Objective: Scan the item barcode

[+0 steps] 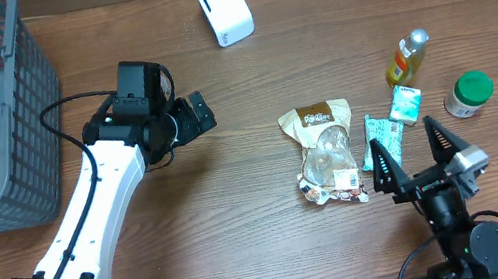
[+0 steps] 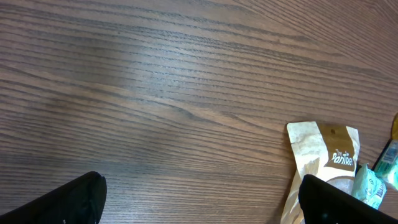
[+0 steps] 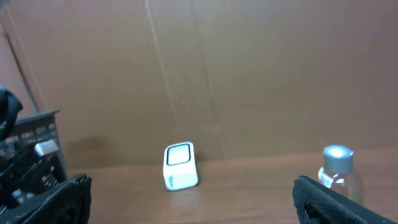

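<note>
Wood-grain table (image 1: 241, 212) carries a brown pouch (image 1: 323, 147) lettered "Pantre…", lying right of centre toward the near edge, while a white scanner (image 1: 224, 10) stands by the far edge. Left gripper (image 1: 202, 113) and right gripper (image 1: 405, 139) both gape wide, holding nothing.

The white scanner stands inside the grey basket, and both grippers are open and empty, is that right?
Not quite. In the overhead view the white scanner stands on the table, apart from the grey basket, not inside it. The left gripper and right gripper are indeed both open and empty.
</note>
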Robot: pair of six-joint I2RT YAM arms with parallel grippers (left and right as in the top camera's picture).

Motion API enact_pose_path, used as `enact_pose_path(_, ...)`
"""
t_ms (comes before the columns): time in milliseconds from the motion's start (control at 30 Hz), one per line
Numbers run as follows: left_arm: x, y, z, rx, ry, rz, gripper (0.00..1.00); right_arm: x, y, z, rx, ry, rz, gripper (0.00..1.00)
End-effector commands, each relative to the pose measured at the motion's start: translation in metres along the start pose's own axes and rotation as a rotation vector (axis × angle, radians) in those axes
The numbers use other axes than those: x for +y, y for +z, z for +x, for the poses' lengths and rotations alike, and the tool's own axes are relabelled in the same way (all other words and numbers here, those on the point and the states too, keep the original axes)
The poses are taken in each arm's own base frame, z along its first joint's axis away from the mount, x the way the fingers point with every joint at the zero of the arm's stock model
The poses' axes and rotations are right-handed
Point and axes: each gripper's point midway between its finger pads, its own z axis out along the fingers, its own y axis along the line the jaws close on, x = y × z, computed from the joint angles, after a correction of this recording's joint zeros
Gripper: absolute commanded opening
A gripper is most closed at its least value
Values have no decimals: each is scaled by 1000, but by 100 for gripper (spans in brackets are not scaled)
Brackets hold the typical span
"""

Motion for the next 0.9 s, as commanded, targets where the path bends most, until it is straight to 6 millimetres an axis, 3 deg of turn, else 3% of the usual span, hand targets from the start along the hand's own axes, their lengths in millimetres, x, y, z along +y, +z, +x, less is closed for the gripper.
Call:
enact_pose_path(0, 0, -3, -3, -16, 10, -2, 100, -9, -1, 7, 16, -1, 43, 100)
enact_pose_path(133, 0, -3, -3, -16, 9, -2, 100, -16, -3, 37, 138, 7, 70, 100)
enact_pose_path(333, 0, -3, -3, -16, 9, -2, 100, -21, -8, 59, 230, 12, 94, 100)
enact_pose_path(867, 0, -3, -3, -16, 9, -2, 100, -18, -8, 60, 237, -89, 63, 100)
